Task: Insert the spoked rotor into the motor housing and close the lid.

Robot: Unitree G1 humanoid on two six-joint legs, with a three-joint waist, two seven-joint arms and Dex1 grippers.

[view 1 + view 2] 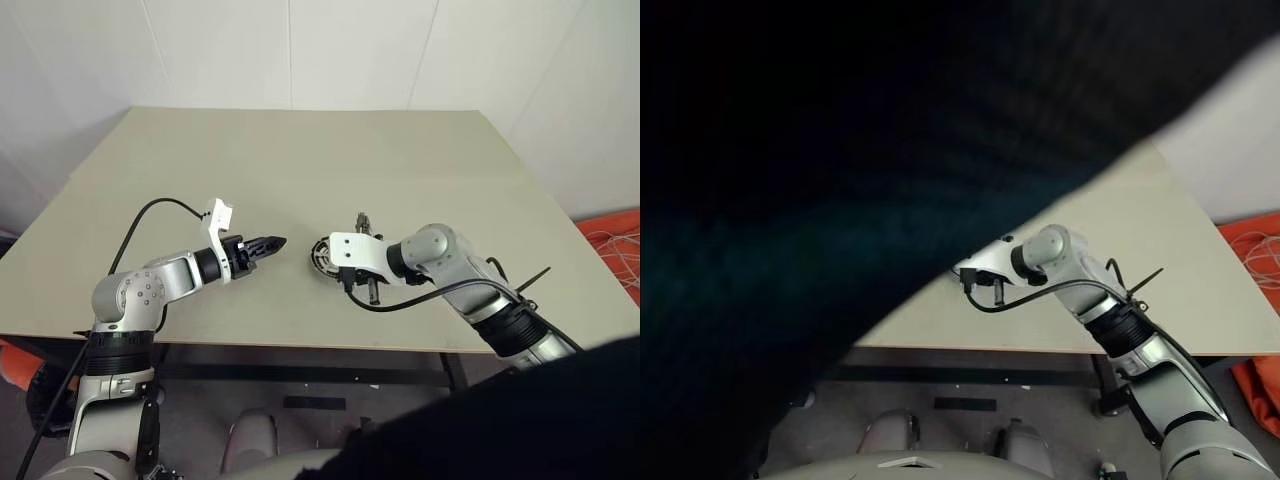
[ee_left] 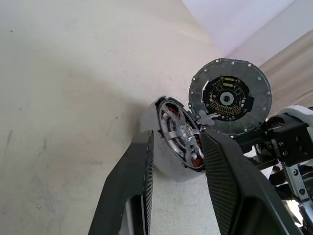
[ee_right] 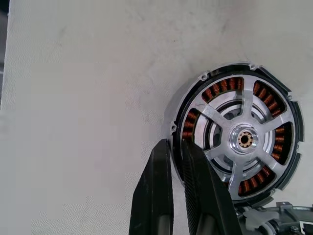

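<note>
The motor housing (image 3: pixel 182 105) lies on the table (image 1: pixel 300 160), its copper windings showing through the openings of the silver spoked rotor (image 3: pixel 244 139) seated inside it. The lid (image 2: pixel 230 96) stands raised at the housing's edge, its inner face with a circuit board turned toward the left wrist view. My right gripper (image 3: pixel 172 145) is shut on the housing's rim, one finger on each side of it. My left gripper (image 1: pixel 275 242) is open and a short way left of the housing (image 1: pixel 322 252), pointing at it, with nothing between its fingers (image 2: pixel 230 186).
The housing sits near the table's front edge (image 1: pixel 300 345). A black cable (image 1: pixel 150 210) loops above my left forearm and another hangs under my right wrist. Orange material (image 1: pixel 612 245) lies on the floor to the right of the table.
</note>
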